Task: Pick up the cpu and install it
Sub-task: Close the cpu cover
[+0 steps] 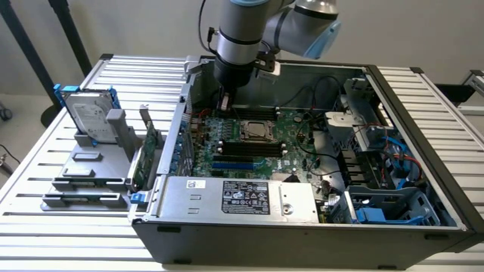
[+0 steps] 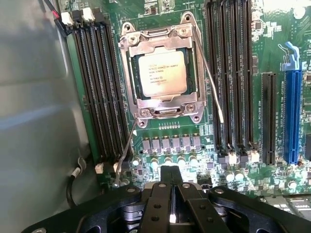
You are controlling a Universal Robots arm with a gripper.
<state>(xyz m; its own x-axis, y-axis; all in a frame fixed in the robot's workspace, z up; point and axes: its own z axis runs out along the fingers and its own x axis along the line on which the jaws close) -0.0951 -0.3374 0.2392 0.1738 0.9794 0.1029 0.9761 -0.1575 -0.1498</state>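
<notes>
Slatted table (image 1: pixel 446 113) carries the open computer case (image 1: pixel 302 232). The cpu (image 2: pixel 162 73) sits in its socket (image 2: pixel 131 46); the gripper (image 2: pixel 170 177) hangs near it, fingers closed together, holding nothing

Matt silvery metal cpu (image 2: pixel 162 73) — shiny bare-metal socket frame (image 2: pixel 127 68)

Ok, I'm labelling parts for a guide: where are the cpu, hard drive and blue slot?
cpu (image 2: pixel 162 73): wrist view, middle of its metal top.
hard drive (image 1: pixel 89 116): exterior view, middle of its silver face.
blue slot (image 2: pixel 291 121): wrist view, halfway along it.

Print on the cpu (image 2: pixel 162 73) illegible
</notes>
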